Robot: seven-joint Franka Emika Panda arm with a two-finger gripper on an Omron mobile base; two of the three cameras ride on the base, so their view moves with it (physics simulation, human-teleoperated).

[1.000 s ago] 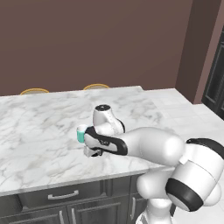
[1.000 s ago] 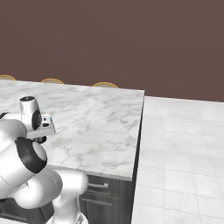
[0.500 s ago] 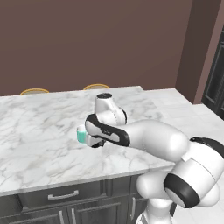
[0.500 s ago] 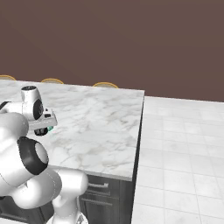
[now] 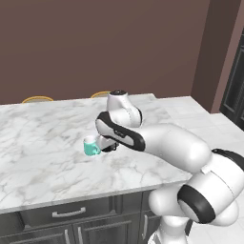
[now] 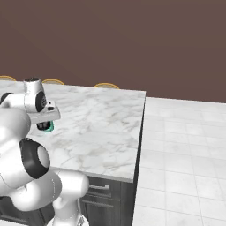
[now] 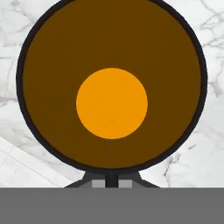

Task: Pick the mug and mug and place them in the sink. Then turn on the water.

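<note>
The black mug [image 7: 111, 105] with its orange inside sits close under the hand camera, seen straight down its mouth. My gripper [image 7: 111, 178] is shut on its handle, over the marble counter [image 5: 43, 162]. From the left base view my gripper's fingers are a dark shape under the hand. The teal mug [image 5: 90, 146] is just to its left, close against it, and whether the two touch I cannot tell. In the right base view the teal mug [image 6: 50, 128] peeks out beside my gripper's fingers [image 6: 42, 126]. The sink and the water's tap are out of view.
Three tan chair backs [image 5: 37, 99] [image 5: 101, 94] rise behind the counter's far edge. Dark drawers with metal handles [image 5: 66, 213] run under its front. The counter ends at the right, with pale tiled floor [image 6: 185, 145] beyond.
The wrist has risen and swung a little toward the far side of the counter. The teal mug has hardly shifted.
</note>
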